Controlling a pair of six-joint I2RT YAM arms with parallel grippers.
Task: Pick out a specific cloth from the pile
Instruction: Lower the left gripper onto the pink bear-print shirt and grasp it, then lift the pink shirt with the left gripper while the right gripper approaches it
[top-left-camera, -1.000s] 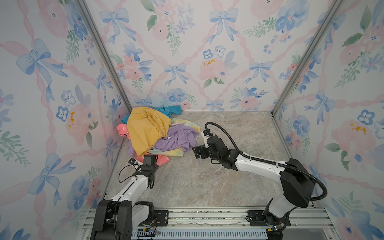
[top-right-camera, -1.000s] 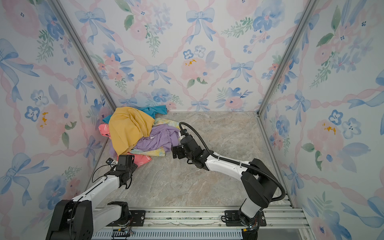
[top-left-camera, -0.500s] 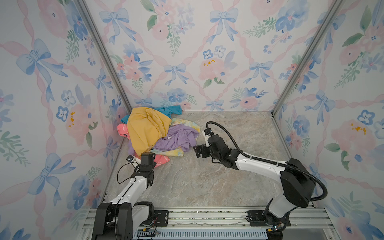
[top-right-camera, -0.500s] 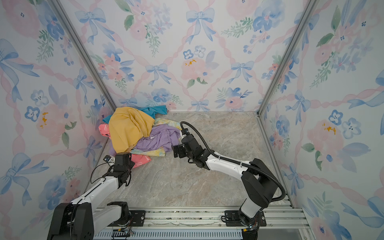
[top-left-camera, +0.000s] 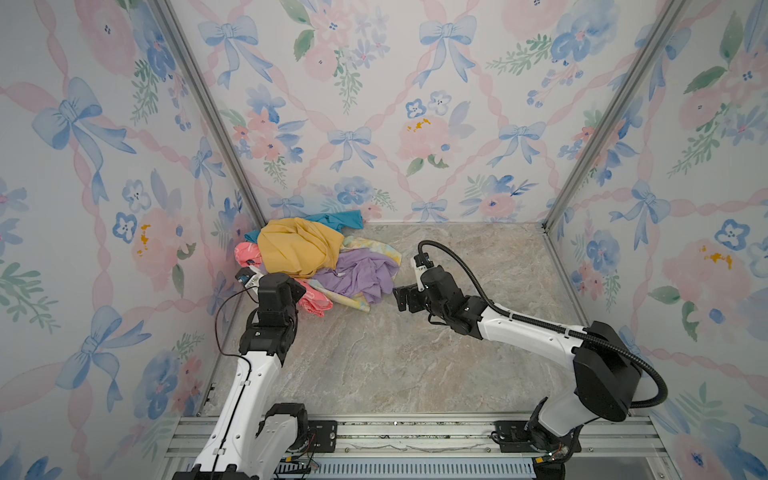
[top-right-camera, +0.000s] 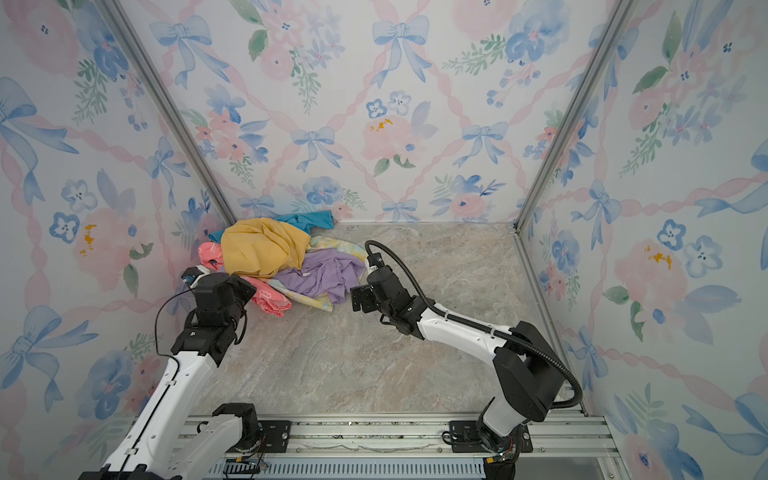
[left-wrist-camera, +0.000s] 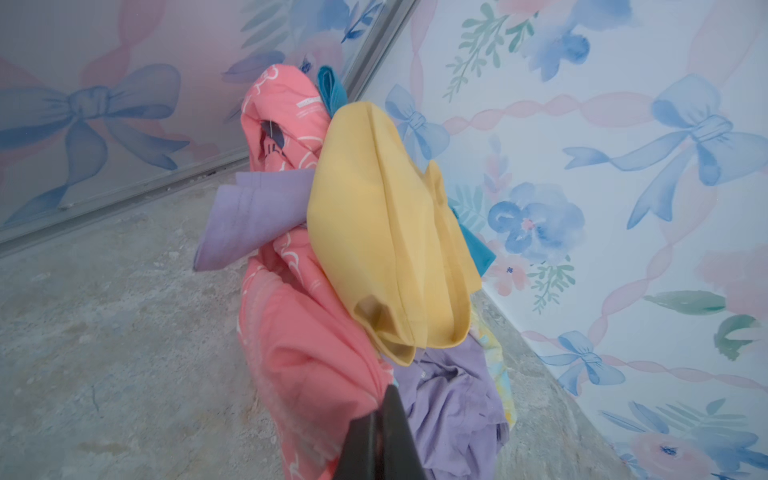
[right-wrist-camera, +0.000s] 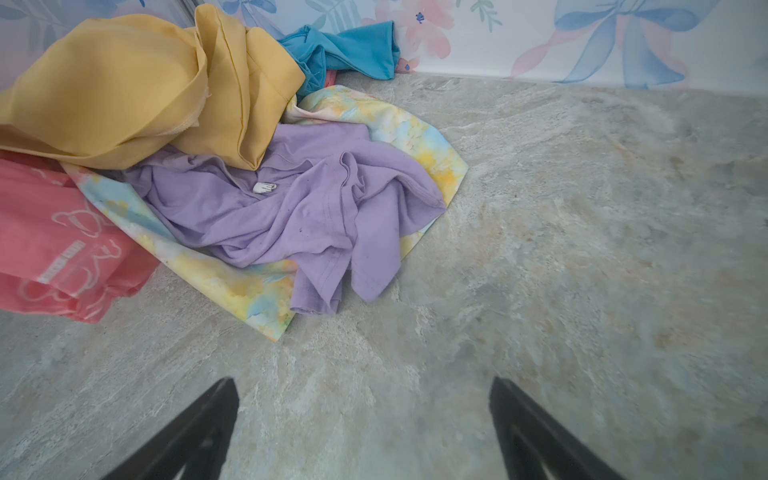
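The left pincer (left-wrist-camera: 388, 401) is clamped tight on a fold of the cloth (left-wrist-camera: 307, 357), the coral-pink garment with white outlines. Its gripped end is held up above the worktop (top-left-camera: 415, 353) just in front of the mustard-yellow cloth (top-left-camera: 297, 251), and another coral part shows at the wall side of the mustard-yellow cloth. The right pincer (right-wrist-camera: 363, 380) has its jaws spread wide and holds nothing, low over bare worktop to the right of the mustard-yellow cloth, near but clear of the lilac garment (top-left-camera: 359, 276) that lies tucked under its front edge in the pile (top-left-camera: 324, 270)
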